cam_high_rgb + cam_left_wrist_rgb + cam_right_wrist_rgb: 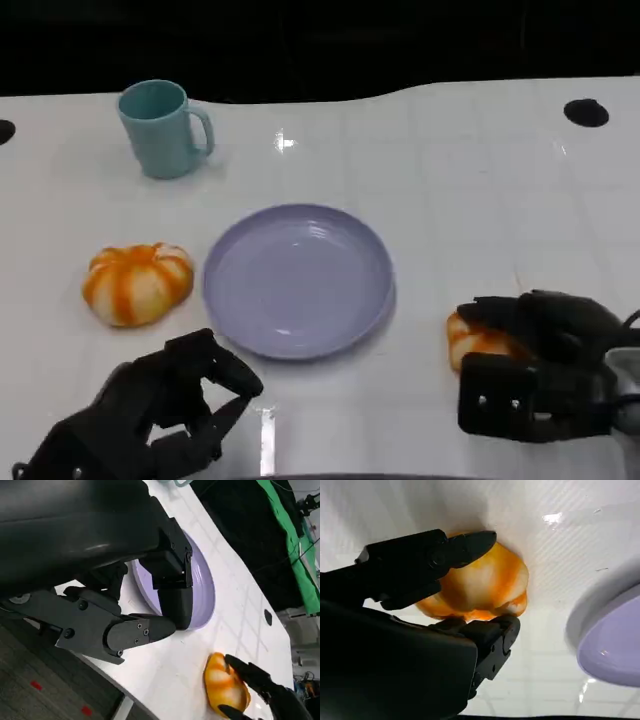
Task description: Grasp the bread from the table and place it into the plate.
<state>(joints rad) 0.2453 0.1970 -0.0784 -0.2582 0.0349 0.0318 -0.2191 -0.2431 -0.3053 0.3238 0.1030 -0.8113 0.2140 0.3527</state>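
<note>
My left hand [150, 415] idles empty, fingers closed, just below the plate [298, 278]. The bread [478, 342] lies right of the plate, my right hand [535, 368] wrapped around it (still on the table, I judge). I'd firm both sides before lifting.

We see our right hand [535, 365] closing around a bread roll [475, 340] at lower right, beside the lilac plate [298, 279] at centre.

Bright overhead light; glare spots on white table [440, 180]; soft shadows; slightly blurred throughout; dark background.
</note>
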